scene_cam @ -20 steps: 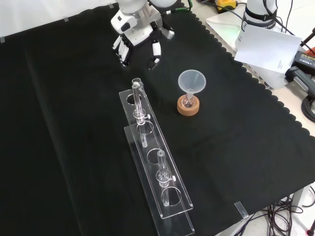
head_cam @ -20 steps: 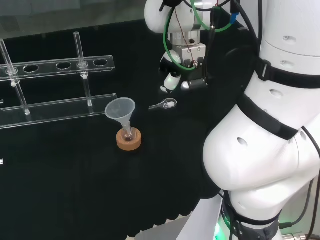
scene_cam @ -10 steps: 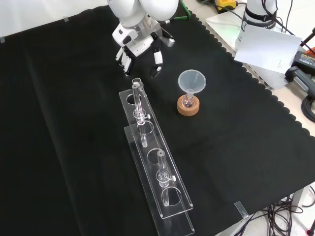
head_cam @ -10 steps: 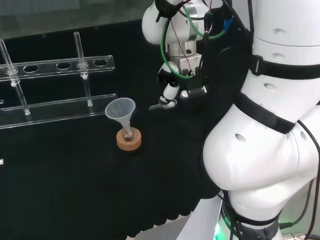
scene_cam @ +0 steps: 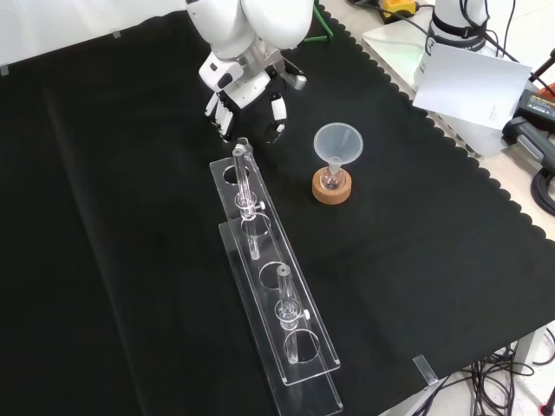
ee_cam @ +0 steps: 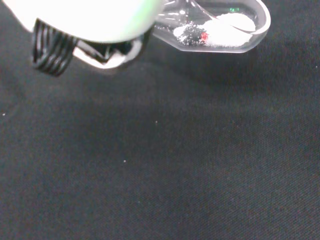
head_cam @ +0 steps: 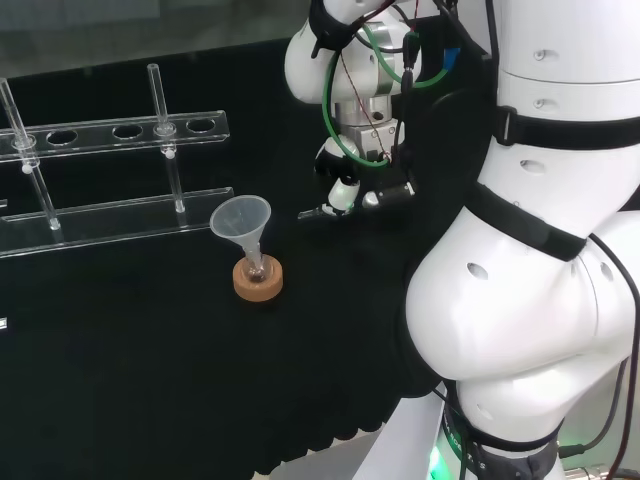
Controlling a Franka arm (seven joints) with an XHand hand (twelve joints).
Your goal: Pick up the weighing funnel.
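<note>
Black cloth (scene_cam: 130,217) covers the bench; on it lies the small clear scoop-shaped weighing funnel (ee_cam: 220,27), holding white powder with a red speck. The black and white hand (scene_cam: 241,76) hangs low over it, fingers (scene_cam: 276,108) straight, spread apart and pointing down; whether they touch it I cannot tell. To the hand's right in the front view, the big clear cone-shaped funnel (scene_cam: 337,139) stands in a small flask on a brown cork ring (scene_cam: 332,190).
</note>
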